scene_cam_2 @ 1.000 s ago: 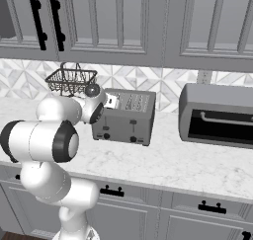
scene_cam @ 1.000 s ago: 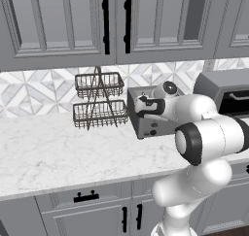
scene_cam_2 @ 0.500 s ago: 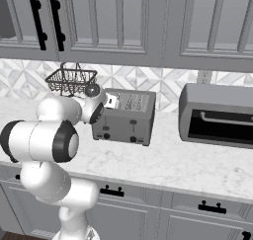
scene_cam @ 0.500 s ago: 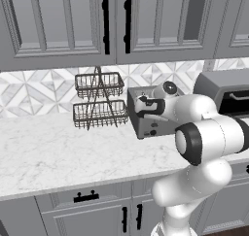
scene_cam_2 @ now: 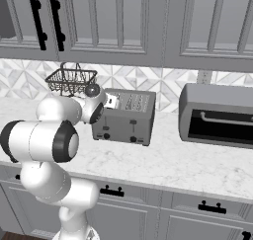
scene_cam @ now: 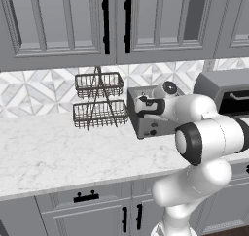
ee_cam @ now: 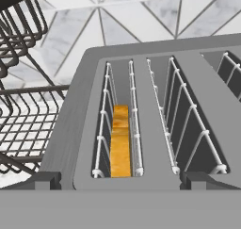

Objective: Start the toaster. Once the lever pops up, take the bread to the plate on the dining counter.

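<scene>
**Gripper poised over the toaster, bread down in a slot**

You have the gripper (scene_cam: 142,105) at the toaster's (scene_cam_2: 126,118) top edge, on the end nearest the wire basket rack (scene_cam: 98,101). Its jaws are spread wide and hold nothing; in the hand view the two dark fingertips (ee_cam: 43,180) stand far apart at the bottom, just above the toaster (ee_cam: 155,105) rim.

Look down through the hand view and you see the bread (ee_cam: 120,147), an orange-yellow slice, standing on edge inside the left-hand slot, between the wire guides. It sits low, its top below the slot's rim. The slot beside it holds only wire guides.

From the right base view, the toaster stands on the marble worktop (scene_cam_2: 188,165) against the tiled backsplash, with dark knobs along the lower front face. A small dark tab (scene_cam_2: 132,122) shows higher on that face; you cannot tell from here how far down it sits. The microwave (scene_cam_2: 217,115) stands well apart to the toaster's right. The basket rack (ee_cam: 19,110) is just beside the toaster on its other side.
</scene>
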You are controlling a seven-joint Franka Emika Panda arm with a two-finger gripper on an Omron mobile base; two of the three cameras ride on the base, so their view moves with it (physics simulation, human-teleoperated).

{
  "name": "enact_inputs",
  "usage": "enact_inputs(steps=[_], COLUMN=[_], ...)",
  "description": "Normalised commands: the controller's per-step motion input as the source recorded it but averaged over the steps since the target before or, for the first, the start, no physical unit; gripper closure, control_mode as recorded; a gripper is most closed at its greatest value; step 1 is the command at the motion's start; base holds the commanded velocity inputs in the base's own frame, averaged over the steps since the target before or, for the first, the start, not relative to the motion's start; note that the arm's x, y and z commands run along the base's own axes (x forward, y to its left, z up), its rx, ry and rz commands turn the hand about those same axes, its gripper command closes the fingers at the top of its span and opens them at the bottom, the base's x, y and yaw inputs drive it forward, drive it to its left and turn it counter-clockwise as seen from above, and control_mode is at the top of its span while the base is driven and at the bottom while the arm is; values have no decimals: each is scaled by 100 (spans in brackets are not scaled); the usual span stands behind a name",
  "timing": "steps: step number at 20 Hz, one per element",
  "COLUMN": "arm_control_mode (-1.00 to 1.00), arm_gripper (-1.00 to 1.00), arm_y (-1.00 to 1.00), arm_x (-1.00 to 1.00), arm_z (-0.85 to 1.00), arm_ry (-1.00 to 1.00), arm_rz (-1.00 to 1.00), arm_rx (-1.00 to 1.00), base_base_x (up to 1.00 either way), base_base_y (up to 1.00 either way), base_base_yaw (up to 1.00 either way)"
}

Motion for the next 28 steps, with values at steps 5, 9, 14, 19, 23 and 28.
enact_inputs(steps=[5,9,14,19,23,28], arm_control_mode=[-100,-100,-100,-100,-100,-100], arm_gripper=[-100,-100,-100,-100,-100,-100], arm_y=[0,0,0,0,0,0], arm_x=[0,0,0,0,0,0], arm_z=[0,0,0,0,0,0], arm_ry=[0,0,0,0,0,0], arm_rz=[0,0,0,0,0,0], arm_rx=[0,0,0,0,0,0], base_base_x=[0,0,0,0,0,0], base_base_y=[0,0,0,0,0,0], base_base_yaw=[0,0,0,0,0,0])
